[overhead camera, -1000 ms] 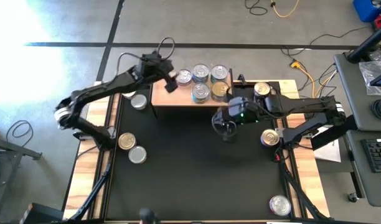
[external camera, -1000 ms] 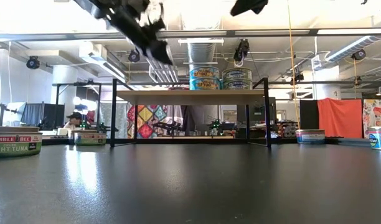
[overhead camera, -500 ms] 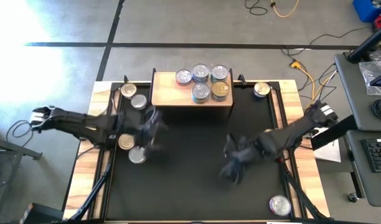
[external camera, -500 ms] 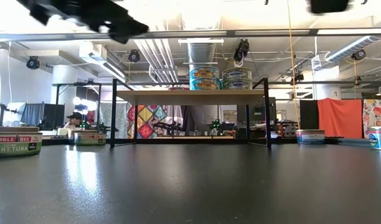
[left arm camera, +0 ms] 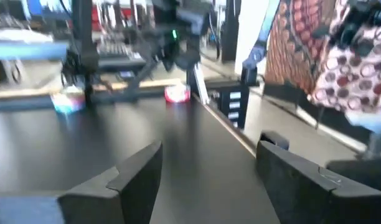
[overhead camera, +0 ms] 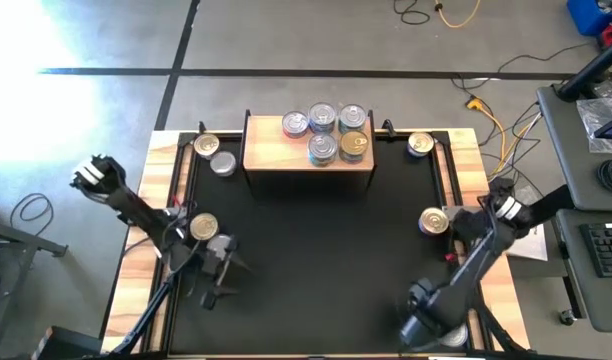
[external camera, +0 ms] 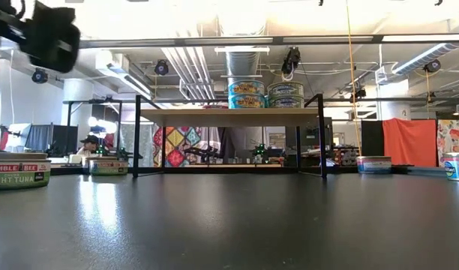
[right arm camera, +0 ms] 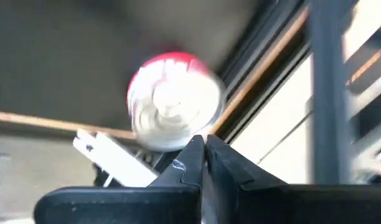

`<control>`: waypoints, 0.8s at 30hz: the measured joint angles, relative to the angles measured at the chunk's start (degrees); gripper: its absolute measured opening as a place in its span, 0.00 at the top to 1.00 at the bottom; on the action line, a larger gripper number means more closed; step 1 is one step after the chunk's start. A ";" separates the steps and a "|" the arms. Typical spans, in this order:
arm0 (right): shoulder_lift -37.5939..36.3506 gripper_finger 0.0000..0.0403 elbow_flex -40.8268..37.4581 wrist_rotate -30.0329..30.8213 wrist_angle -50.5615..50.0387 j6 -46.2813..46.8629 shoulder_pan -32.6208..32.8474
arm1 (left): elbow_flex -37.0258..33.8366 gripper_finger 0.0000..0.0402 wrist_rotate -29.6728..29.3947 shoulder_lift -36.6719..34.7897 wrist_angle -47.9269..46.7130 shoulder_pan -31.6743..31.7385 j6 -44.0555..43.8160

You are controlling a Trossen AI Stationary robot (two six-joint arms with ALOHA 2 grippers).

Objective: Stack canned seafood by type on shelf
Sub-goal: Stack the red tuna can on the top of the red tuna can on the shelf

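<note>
The step in hand looks like fetching another can. The left gripper (overhead camera: 218, 285), jaws apart and empty, hangs just beside a silver can (overhead camera: 219, 248). The right gripper (overhead camera: 423, 325), clenched and empty, is near a red can (right arm camera: 173, 109). The shelf (overhead camera: 261, 155) holds five cans.

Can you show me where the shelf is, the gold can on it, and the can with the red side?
shelf (overhead camera: 261, 152): high view, bare left part of the board.
gold can (overhead camera: 354, 144): high view, its lid.
red-sided can (right arm camera: 175, 101): right wrist view, its silver lid.
</note>
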 joint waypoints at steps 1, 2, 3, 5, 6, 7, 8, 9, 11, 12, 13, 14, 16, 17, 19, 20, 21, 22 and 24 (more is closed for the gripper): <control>0.07 0.97 -0.52 -1.20 2.30 3.04 1.40 | -0.05 0.40 -1.28 1.43 2.21 -1.43 0.39; 0.09 0.97 -1.08 -1.97 4.81 6.32 2.68 | 0.03 0.40 -1.74 2.88 3.90 -2.41 0.52; 0.09 0.97 -1.63 -2.39 7.36 9.61 3.92 | 0.28 0.40 -1.77 4.11 4.62 -3.09 0.38; 0.09 0.97 -2.83 -2.48 11.69 15.87 6.14 | 1.35 0.40 -1.82 6.58 5.07 -4.05 -0.94; 0.09 0.97 -3.53 -2.52 13.44 18.41 6.84 | 1.94 0.40 -1.79 7.71 5.03 -4.23 -1.59; 0.29 0.97 -4.10 -2.50 14.29 20.68 7.29 | 2.54 0.40 -1.83 8.99 4.99 -4.25 -2.06; 0.71 0.97 -4.50 -2.81 14.51 21.61 7.41 | 3.26 0.40 -1.93 10.20 4.99 -4.25 -2.32; 1.04 0.97 -5.06 -3.05 14.33 22.04 7.37 | 3.98 0.40 -1.95 11.32 4.93 -4.23 -2.43; 2.22 0.97 -5.94 -2.66 14.47 21.49 7.11 | 5.32 0.40 -2.22 13.19 4.95 -4.23 -2.47; 2.83 0.97 -6.38 -3.07 14.59 20.56 6.74 | 6.01 0.40 -2.20 13.98 4.95 -4.23 -2.48; 3.45 0.97 -6.70 -2.72 14.81 19.29 6.33 | 6.50 0.40 -2.21 14.66 4.92 -4.23 -2.48; 4.10 0.97 -6.84 -2.05 14.91 17.84 5.79 | 6.98 0.40 -2.21 15.29 4.88 -4.23 -2.46; 5.50 0.97 -6.89 -2.26 16.04 14.14 4.26 | 8.13 0.40 -2.34 16.34 4.88 -4.19 -1.39; 6.21 0.97 -6.63 -2.04 16.69 12.05 3.11 | 8.72 0.40 -2.99 16.85 4.90 -4.15 -0.42; 7.71 0.97 -5.28 -0.72 17.98 6.68 0.58 | 10.23 0.40 -3.66 18.04 4.99 -3.86 0.96; 8.30 0.97 -4.12 0.95 18.35 3.71 -0.87 | 11.06 0.40 -3.52 18.71 5.01 -3.62 1.27; 8.74 0.97 -2.56 3.72 18.80 0.49 -2.27 | 12.04 0.40 -2.95 19.53 5.02 -3.28 1.47; 9.31 0.97 -0.76 7.19 19.12 -2.94 -3.75 | 13.10 0.40 -1.85 20.50 5.07 -2.83 1.48; 10.31 0.97 3.35 16.34 19.19 -10.19 -6.54 | 15.11 0.40 0.12 22.76 5.11 -1.99 1.45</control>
